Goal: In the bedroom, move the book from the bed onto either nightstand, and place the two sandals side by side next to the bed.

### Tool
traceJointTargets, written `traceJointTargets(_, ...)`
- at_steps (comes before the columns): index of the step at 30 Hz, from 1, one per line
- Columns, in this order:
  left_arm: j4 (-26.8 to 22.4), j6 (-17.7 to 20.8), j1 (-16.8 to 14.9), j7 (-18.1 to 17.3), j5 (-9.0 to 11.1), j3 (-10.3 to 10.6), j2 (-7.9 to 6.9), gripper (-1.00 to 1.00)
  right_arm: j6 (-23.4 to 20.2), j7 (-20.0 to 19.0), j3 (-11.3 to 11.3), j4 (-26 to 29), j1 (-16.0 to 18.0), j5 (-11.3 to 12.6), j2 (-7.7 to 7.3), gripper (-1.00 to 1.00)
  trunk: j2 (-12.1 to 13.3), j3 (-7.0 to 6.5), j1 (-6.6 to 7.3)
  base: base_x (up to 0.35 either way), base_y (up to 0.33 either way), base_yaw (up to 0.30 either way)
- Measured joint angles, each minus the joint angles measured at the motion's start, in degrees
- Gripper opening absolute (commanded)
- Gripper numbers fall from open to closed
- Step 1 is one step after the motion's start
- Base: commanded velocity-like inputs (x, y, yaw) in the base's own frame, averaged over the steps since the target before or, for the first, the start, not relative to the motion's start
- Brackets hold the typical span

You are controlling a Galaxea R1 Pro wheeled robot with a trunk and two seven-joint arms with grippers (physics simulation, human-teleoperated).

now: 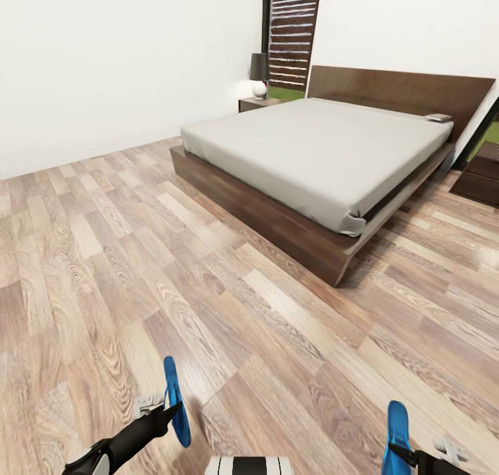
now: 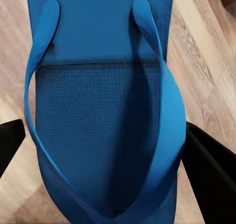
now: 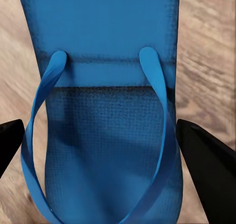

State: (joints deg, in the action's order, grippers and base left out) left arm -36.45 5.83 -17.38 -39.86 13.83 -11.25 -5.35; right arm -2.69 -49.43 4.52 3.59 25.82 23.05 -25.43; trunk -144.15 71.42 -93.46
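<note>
Already each arm carries a sandal, which is why both are held low and forward over the floor [image 1: 138, 253] on the way to the bed [image 1: 319, 149]. The left tool [image 1: 166, 409] is clamped on the left sandal [image 1: 177, 406], held on edge so the sole stands upright. In the left wrist view the left sandal [image 2: 103, 111] lies between the two dark fingers [image 2: 211, 165], straps facing the camera. The right tool [image 1: 409, 454] grips the right sandal [image 1: 396, 437] the same way, and in the right wrist view the right sandal [image 3: 105, 121] sits between its fingers [image 3: 209, 160].

Carrying both at once suits the goal: they can be set down together, side by side, by the bed frame. The bed is well apart from the robot, across bare planks. The book [image 1: 438, 118] lies on the mattress's far corner near the headboard, not yet moved. One nightstand [image 1: 258, 102], bearing a lamp [image 1: 258, 73], stands at the far side; another [image 1: 482, 173] sits just beside the far corner by the book, probably the handier target.
</note>
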Motion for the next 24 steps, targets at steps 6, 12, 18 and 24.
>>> traceJointTargets(6, 0.4, -0.5, 0.0, 1.6, 0.0, 0.0, 0.2, -1.0, 0.1, 1.2, 0.0, -0.2, 0.0, 0.0, 0.22, -1.0, 0.1, -1.33, 0.15, 0.0, 0.0, 0.0)
traceJointTargets(12, 0.8, -0.6, 0.0, 1.8, -0.1, 0.1, 0.24, -1.0, 0.1, 1.3, 0.0, -0.2, 0.0, 0.0, 0.21, -1.0, 0.2, -2.66, 0.31, 0.0, 0.0, 0.0)
traceJointTargets(18, 1.1, -0.6, 0.0, 1.8, -0.1, 0.1, 0.25, -1.0, 0.1, 1.3, 0.1, -0.2, 0.0, 0.0, 0.21, -1.0, 0.2, -3.99, 0.46, 0.0, 0.0, 0.0)
traceJointTargets(24, 1.5, -0.6, 0.0, 1.8, -0.1, 0.1, 0.25, -1.0, 0.1, 1.3, 0.0, -0.2, 0.0, 0.0, 0.21, -1.0, 0.3, -5.32, 0.62, 0.0, 0.0, 0.0)
